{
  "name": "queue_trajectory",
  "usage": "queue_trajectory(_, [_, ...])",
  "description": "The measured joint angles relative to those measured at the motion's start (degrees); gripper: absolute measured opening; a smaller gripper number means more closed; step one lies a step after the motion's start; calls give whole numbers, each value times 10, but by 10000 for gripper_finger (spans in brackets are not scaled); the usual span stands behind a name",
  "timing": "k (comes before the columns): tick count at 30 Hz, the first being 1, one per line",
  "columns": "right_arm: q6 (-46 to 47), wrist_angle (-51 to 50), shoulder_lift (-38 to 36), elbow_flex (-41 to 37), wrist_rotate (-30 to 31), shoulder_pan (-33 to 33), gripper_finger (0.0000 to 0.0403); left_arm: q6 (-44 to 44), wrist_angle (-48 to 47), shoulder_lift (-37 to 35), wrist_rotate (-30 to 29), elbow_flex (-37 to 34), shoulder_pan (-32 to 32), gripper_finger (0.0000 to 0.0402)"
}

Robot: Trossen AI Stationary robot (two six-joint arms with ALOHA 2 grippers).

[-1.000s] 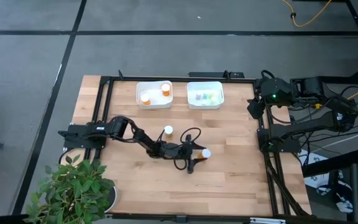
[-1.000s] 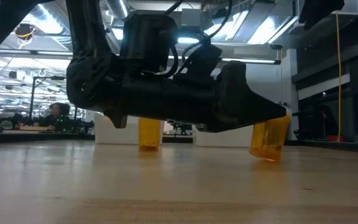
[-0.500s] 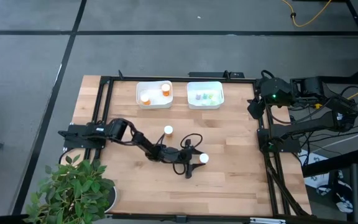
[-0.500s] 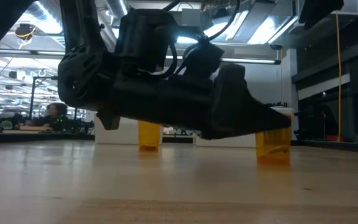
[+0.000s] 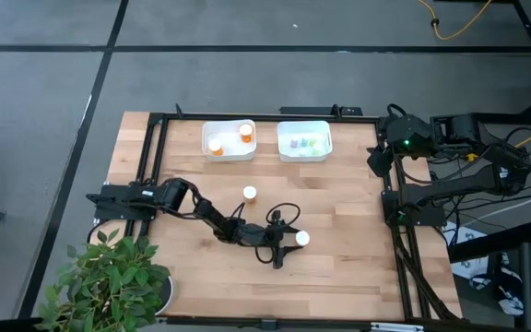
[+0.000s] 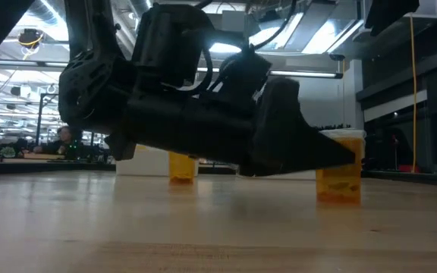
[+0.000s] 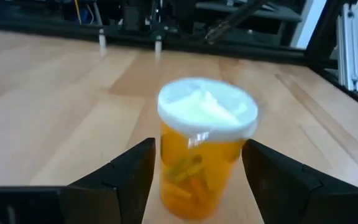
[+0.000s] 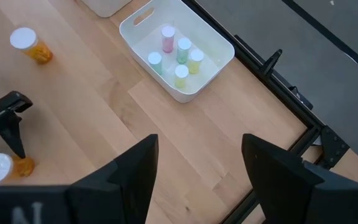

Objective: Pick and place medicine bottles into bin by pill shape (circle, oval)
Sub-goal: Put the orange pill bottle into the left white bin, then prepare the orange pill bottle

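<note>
Wooden planks make up the table (image 5: 339,267), framed by a black rail, with two white bins along its far edge: the left bin (image 5: 228,141) holds two orange bottles, the right bin (image 5: 303,140) holds pale green and pink ones. An orange bottle (image 5: 300,238) with a white cap stands upright toward the near middle of the table, and the left claw (image 5: 287,245) reaches low across the boards to it, fingers spread wide with the bottle between them but, as far as the wrist view shows, not touching either side. A second orange bottle (image 5: 249,194) stands apart, nearer the bins. The right claw (image 8: 197,186) waits folded back at the table's right edge, fingers parted and holding nothing. To do this step well, the left claw should probably back away with its fingers open, leaving the bottle standing, and move gently so the bottle does not tip or skid. Pills inside look elongated, though that is hard to judge, so the bin choice deserves care.
</note>
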Motion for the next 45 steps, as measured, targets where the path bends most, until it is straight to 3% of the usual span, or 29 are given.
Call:
queue_trajectory(12, [3,0,0,0,0,0,233,-10,-5,-22,9,-31,-6,232])
queue_trajectory(25, [40,6,0,0,-43,0,233,-9,-176,-198,13,-127,-3,231])
queue_trajectory(28, [88,6,0,0,-69,0,233,1,-257,-263,14,-140,-2,231])
queue_trajectory(34, [202,13,15,-11,-74,17,233,6,-516,-389,26,-144,11,231])
queue_trajectory(45, [447,125,125,-106,-93,137,232,-10,-820,-522,5,-144,16,231])
